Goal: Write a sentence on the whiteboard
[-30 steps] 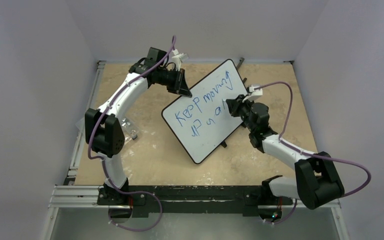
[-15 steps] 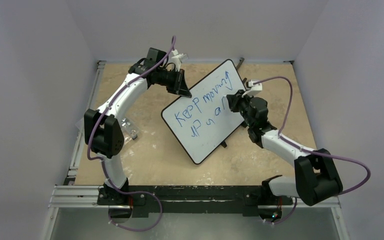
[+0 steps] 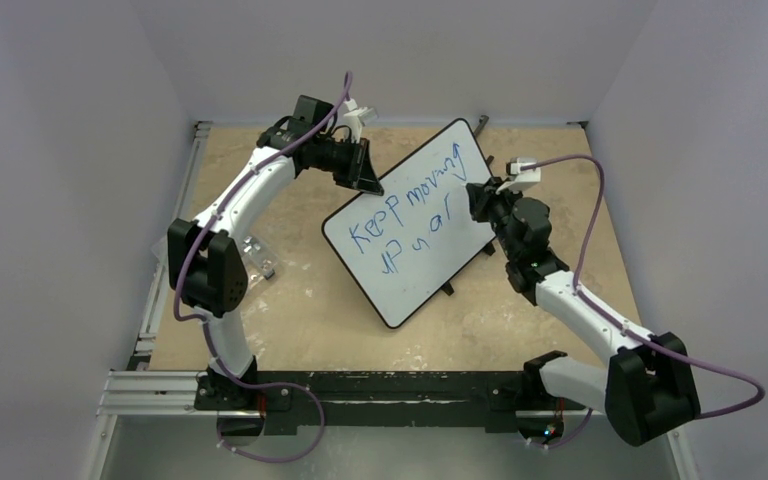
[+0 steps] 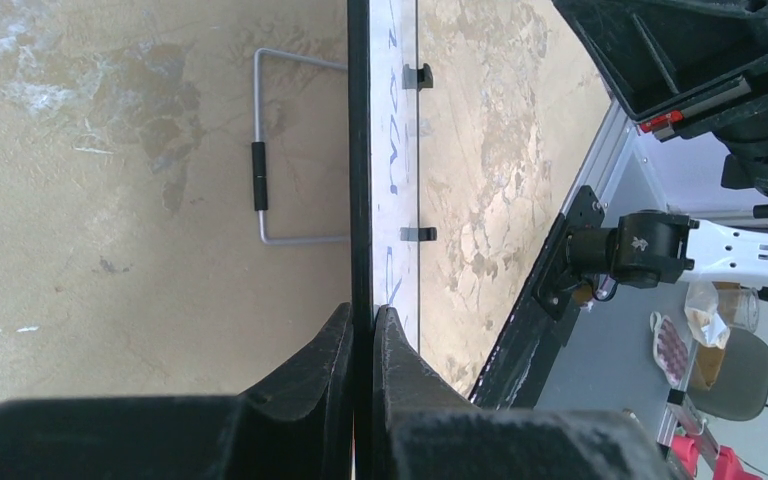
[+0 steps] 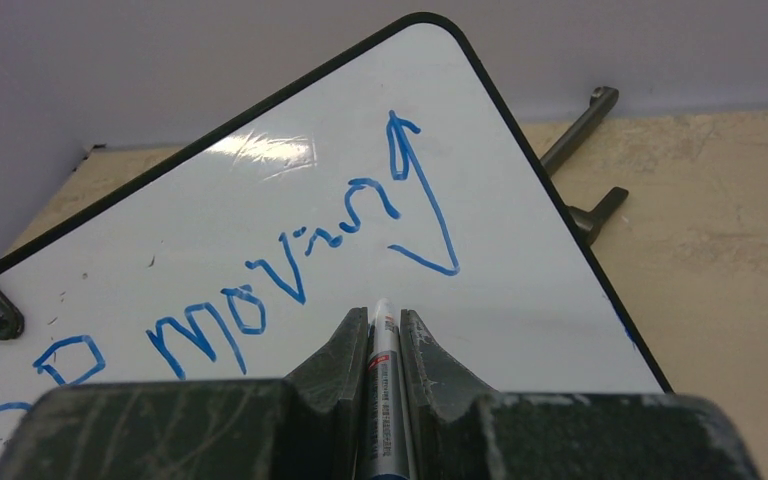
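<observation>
At whiteboard (image 3: 415,290) rim: left gripper (image 4: 362,318), arm arched, pinches edge.
Right gripper (image 5: 383,320): clamps marker (image 5: 384,352), elbow bent.
Sentence (image 3: 407,213): lower line illegible.

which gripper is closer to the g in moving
Right. The right gripper, shut on a marker, sits just short of the g, the marker tip by its tail. The left gripper clamps the board rim nearer "Keep".
</observation>
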